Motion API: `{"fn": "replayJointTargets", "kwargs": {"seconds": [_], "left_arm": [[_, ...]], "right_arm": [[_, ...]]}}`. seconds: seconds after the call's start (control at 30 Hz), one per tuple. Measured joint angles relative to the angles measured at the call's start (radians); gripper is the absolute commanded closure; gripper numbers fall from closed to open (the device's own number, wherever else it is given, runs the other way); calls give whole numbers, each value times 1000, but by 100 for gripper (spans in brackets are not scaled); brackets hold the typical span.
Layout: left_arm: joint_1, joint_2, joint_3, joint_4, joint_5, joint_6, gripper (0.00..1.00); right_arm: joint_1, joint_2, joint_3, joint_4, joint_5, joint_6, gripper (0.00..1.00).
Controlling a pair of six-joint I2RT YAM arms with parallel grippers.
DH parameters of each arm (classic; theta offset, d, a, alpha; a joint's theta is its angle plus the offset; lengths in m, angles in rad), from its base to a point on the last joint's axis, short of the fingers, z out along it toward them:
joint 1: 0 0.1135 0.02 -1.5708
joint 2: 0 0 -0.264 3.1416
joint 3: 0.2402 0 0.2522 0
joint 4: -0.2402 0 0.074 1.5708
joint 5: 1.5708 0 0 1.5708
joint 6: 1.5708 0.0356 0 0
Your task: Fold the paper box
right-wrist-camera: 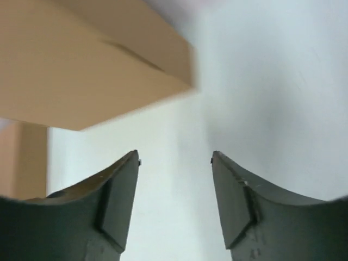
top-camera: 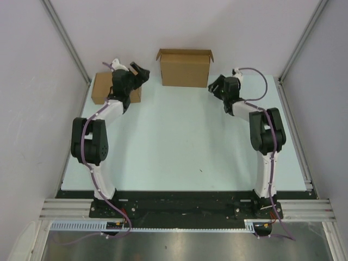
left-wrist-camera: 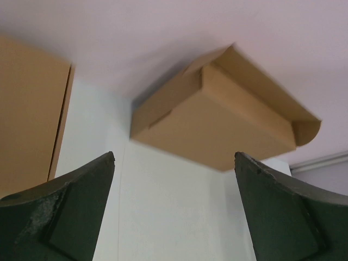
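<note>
The paper box (top-camera: 185, 68) is brown cardboard, folded up into a box shape, with small flaps sticking out at its far corners. It sits at the back middle of the table. It also shows in the left wrist view (left-wrist-camera: 217, 128) and in the right wrist view (right-wrist-camera: 81, 60). My left gripper (top-camera: 142, 72) is open and empty, just left of the box and apart from it; the left wrist view (left-wrist-camera: 174, 163) shows only table between its fingers. My right gripper (top-camera: 213, 88) is open and empty, just right of the box's near corner, with nothing between its fingers (right-wrist-camera: 175, 157).
A second flat brown cardboard box (top-camera: 100, 87) lies at the back left, partly under my left arm; it also shows in the left wrist view (left-wrist-camera: 27, 114). Pale walls and metal rails (top-camera: 293, 125) bound the white table (top-camera: 179, 147).
</note>
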Motion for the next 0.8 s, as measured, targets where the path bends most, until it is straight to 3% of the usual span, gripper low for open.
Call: {"fn": "replayJointTargets", "kwargs": {"seconds": [0.1, 0.2, 0.33, 0.53, 0.8], "left_arm": [[1, 72, 124, 78, 21, 47, 0], [2, 174, 259, 175, 71, 85, 0], [2, 310, 386, 312, 135, 112, 0], [3, 477, 539, 368, 166, 171, 0], [18, 542, 647, 386, 175, 179, 0]], "right_arm": [[41, -99, 78, -37, 28, -111, 25], [70, -105, 283, -60, 34, -206, 25], [64, -82, 427, -50, 35, -288, 25], [15, 79, 554, -85, 19, -338, 26], [-18, 249, 675, -187, -3, -362, 27]]}}
